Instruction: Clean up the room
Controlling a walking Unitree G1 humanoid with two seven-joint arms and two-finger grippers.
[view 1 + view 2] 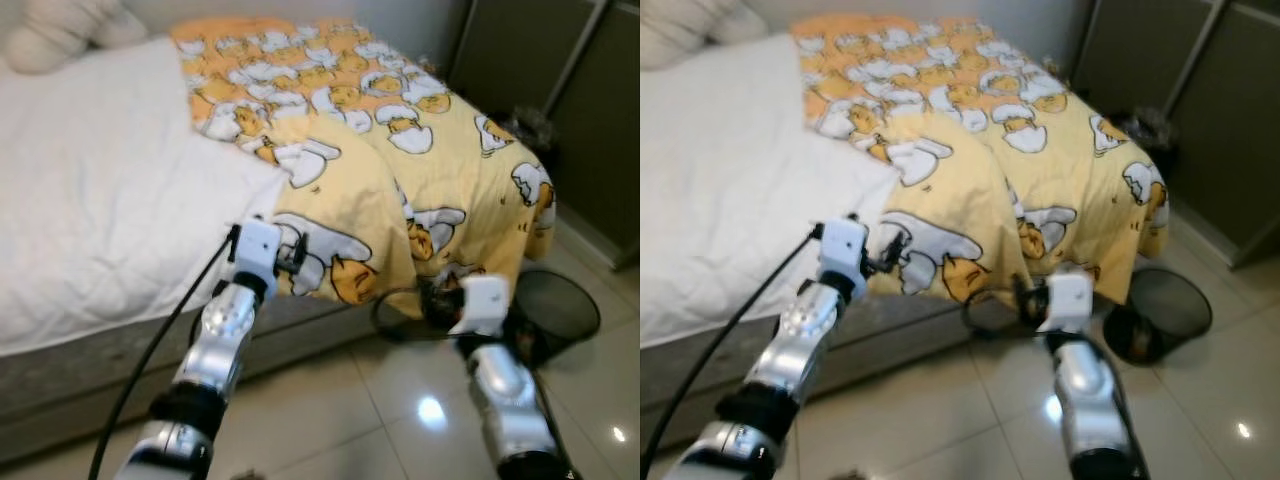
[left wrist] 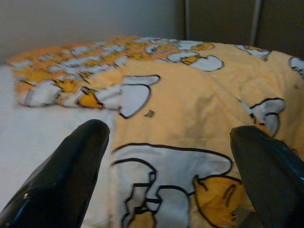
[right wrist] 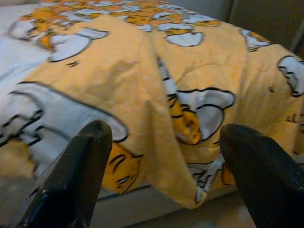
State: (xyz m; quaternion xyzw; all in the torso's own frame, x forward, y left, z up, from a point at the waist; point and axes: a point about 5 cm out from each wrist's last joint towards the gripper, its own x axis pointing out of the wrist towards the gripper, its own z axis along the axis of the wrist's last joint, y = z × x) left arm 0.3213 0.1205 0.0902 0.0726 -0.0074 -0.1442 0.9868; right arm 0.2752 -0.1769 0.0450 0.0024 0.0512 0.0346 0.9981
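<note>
While one yellow cartoon-print blanket point(image 1: 400, 170) drapes over the mattress edge point(image 1: 100, 350), we hold the left gripper point(image 2: 166, 180) and right gripper point(image 3: 161, 175) spread wide before its hanging hem, one black wire basket point(image 1: 555, 305) beside our right.

A home bedroom: a bed point(image 1: 90, 200) with a cartoon-print blanket point(image 1: 400, 170), seemingly wardrobe doors point(image 1: 560, 90) beside.

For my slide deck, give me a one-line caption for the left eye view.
Both open grippers, left and right, reach toward the yellow cartoon blanket draped over the bed's edge.
</note>
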